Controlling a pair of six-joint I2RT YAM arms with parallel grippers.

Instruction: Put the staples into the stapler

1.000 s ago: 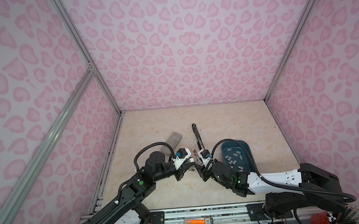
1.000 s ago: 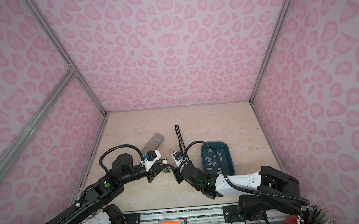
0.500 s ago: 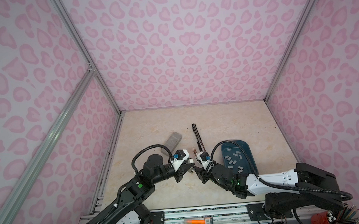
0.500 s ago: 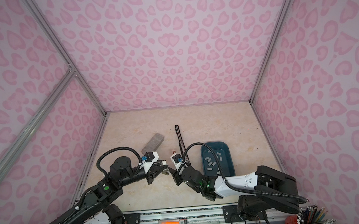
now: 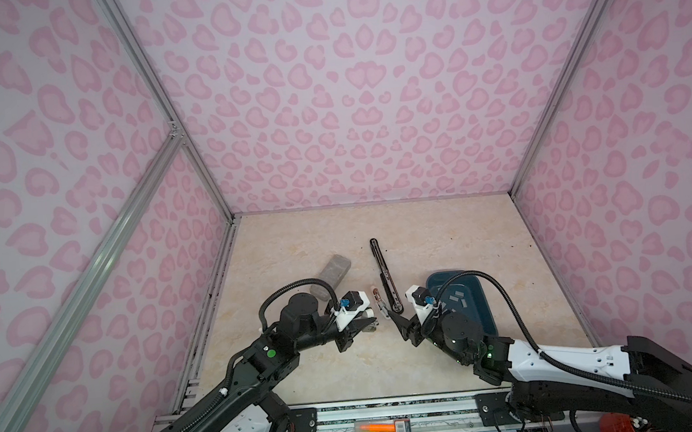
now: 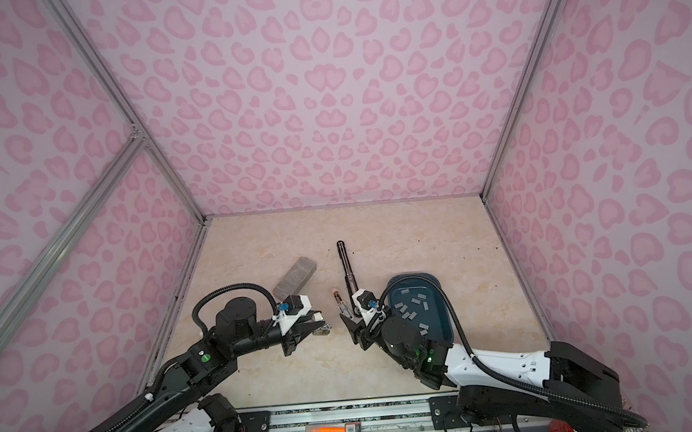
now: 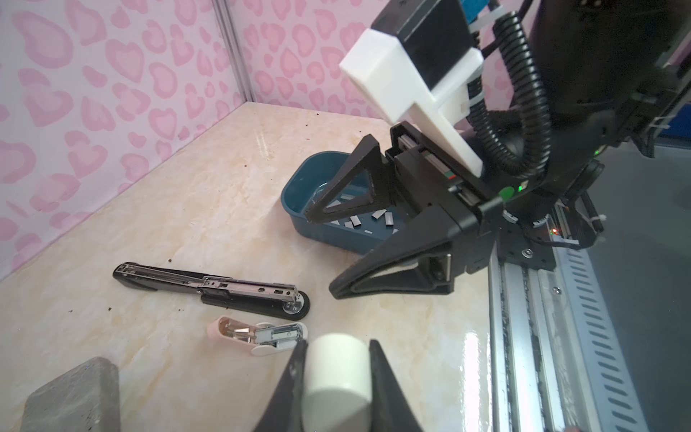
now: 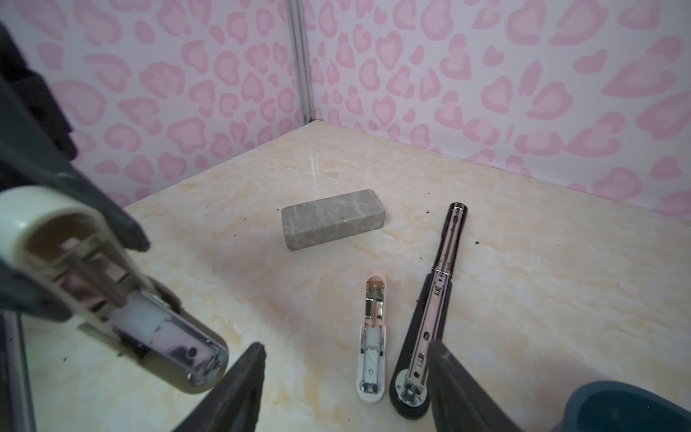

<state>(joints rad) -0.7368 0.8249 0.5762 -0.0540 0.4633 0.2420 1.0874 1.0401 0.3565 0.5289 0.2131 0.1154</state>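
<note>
The staples (image 6: 410, 314) lie loose in one dark blue tray (image 6: 441, 291) on the near right of the counter (image 5: 441, 235). In the top right view about nine strips show, in the top left view fewer. The right arm and its cable cross the near end of the tray, so an exact count cannot be made. The left wrist view catches only a handful (image 7: 354, 221), seen past one black finger.

There are three staplers. The black stapler (image 5: 383, 272) lies opened flat in the middle of the counter, running far to near, just left of the tray. The small pink-and-white stapler (image 5: 377, 302) is also open, beside the black stapler's near end on its left. The third, a cream stapler (image 8: 112, 299), is clamped between the left fingers (image 7: 288, 392) over the near counter, left of the other two.

The top views show only its small silvery tip (image 6: 321, 330), and the left wrist view only its rounded white end (image 7: 338, 368). The right wrist view alone shows its opened top and metal channel, but too blurred to tell what is inside.

The right fingers (image 7: 404, 243) are spread wide with nothing between them, just near of the black stapler's near end.

One grey speckled block (image 8: 332, 218) lies to the far left of the staplers, and is cut off at the edge in the left wrist view (image 7: 71, 396).
</note>
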